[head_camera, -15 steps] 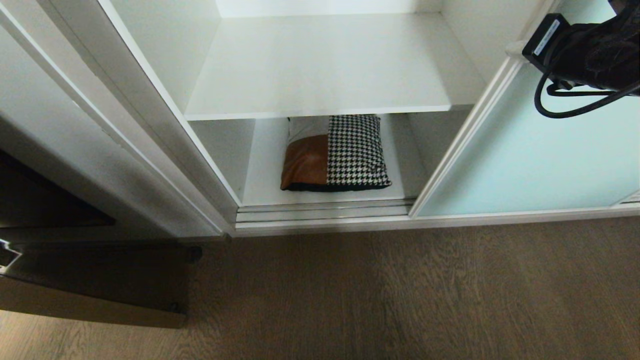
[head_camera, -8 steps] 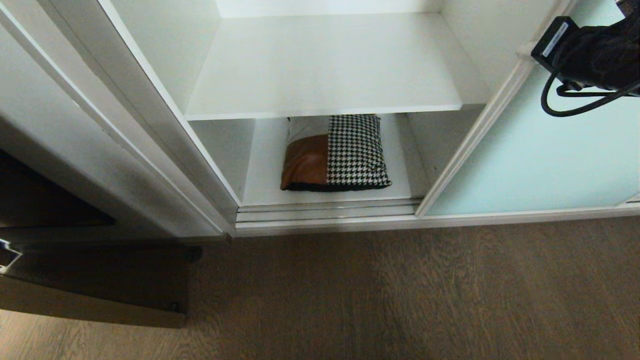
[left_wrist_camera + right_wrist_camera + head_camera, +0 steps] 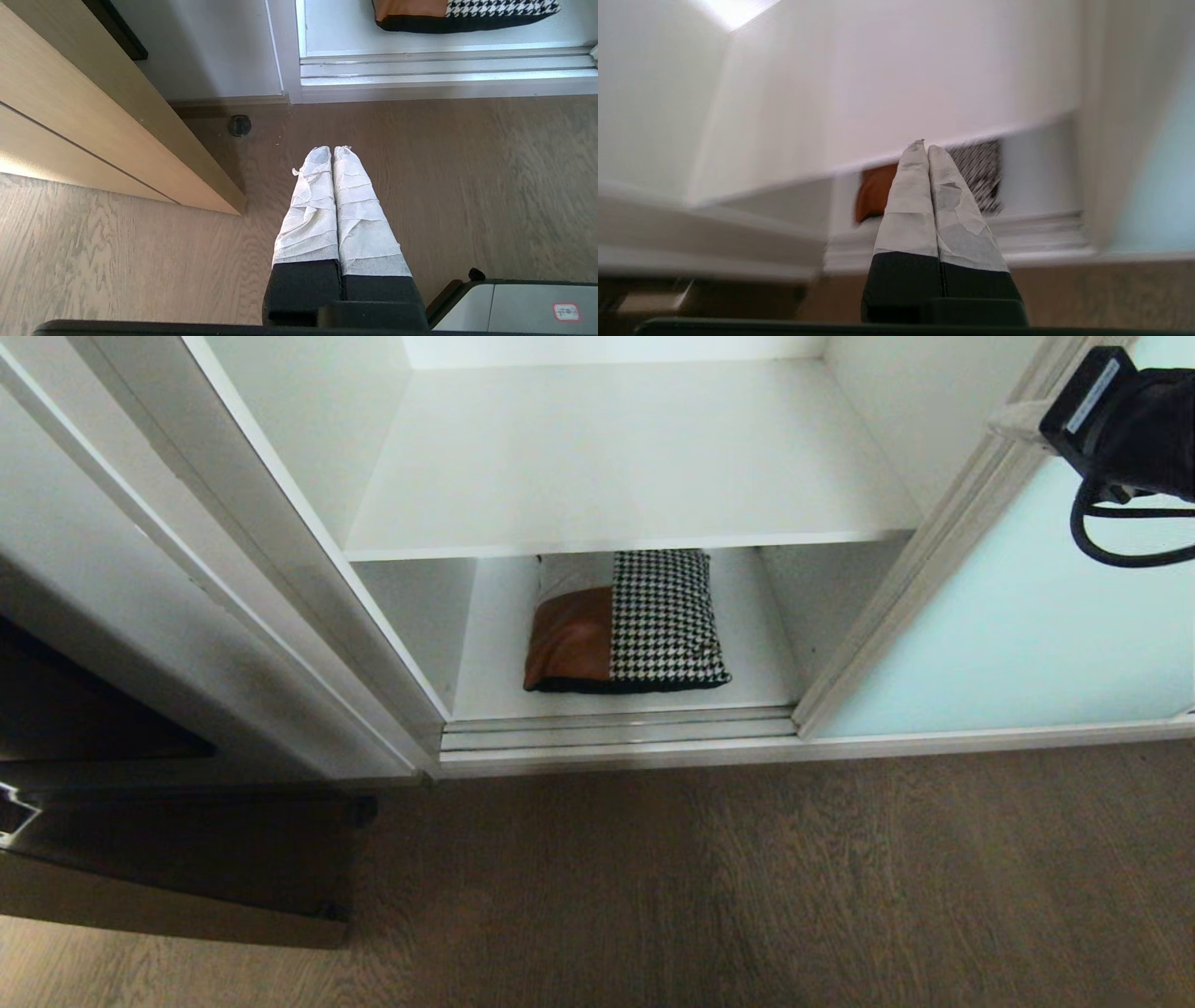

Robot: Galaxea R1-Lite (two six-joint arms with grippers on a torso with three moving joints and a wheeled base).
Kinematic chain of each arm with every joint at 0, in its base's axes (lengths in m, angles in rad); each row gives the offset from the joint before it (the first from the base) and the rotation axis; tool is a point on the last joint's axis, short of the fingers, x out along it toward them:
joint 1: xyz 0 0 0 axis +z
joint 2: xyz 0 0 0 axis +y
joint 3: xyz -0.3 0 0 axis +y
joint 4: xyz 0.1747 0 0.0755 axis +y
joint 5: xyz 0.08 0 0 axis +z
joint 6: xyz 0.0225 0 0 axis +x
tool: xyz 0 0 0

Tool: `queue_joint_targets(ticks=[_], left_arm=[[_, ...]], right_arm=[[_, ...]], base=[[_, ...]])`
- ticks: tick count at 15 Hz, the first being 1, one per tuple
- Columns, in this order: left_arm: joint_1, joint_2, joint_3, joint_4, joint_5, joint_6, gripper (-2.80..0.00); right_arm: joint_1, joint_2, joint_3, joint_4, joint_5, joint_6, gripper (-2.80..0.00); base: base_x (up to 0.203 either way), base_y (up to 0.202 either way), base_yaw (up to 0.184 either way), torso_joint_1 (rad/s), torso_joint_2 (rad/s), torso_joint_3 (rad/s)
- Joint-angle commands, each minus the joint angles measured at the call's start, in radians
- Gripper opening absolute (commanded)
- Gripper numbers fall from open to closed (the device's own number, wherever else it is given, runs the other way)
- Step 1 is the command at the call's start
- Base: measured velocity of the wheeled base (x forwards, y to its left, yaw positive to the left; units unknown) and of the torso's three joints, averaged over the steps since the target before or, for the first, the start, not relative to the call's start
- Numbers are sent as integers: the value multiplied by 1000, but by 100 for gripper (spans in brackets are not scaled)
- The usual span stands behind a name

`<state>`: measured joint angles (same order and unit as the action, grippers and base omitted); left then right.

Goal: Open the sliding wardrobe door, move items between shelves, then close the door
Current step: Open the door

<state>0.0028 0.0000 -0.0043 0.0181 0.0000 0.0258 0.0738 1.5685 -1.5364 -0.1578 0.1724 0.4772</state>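
The door [image 3: 1027, 616] stands slid aside at the right, leaving the compartment open. The cushion [image 3: 625, 621] lies flat on the bottom shelf [image 3: 495, 653], under the bare upper shelf [image 3: 616, 457]. The right gripper [image 3: 923, 148] is clenched empty, its arm high by the door's frame. The left gripper [image 3: 332, 150], also clenched empty, hangs over the floor [image 3: 467, 186].

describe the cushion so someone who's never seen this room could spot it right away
Look into the open wardrobe, left of the sliding wardrobe door of pale aqua glass. Under the wide white shelf, on the bottom board near the floor, lies the cushion. It is the only patterned thing there: black-and-white houndstooth with a tan-orange patch.
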Motion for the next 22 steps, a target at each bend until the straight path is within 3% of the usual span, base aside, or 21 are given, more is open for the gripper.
queue_joint_targets(ticks=[1,13,18,20,22], left_arm=[[0,2,0,0,0,0,-280],[0,2,0,0,0,0,-280],[0,2,0,0,0,0,-280],[1,2,0,0,0,0,-280],[1,2,0,0,0,0,-280]], right_arm=[[4,-152,140,-7,44,-8,-280],[-2,-918,987,6,72,-230,-280],[-7,-1210,1129,158,39,-297,-280],[-8,-1294,1200,221,-17,-328,-280],[-8,-1297,1301,187,-122,-361,-280]], base=[[0,0,0,0,0,0],[0,0,0,0,0,0],[0,0,0,0,0,0],[0,0,0,0,0,0],[0,0,0,0,0,0]])
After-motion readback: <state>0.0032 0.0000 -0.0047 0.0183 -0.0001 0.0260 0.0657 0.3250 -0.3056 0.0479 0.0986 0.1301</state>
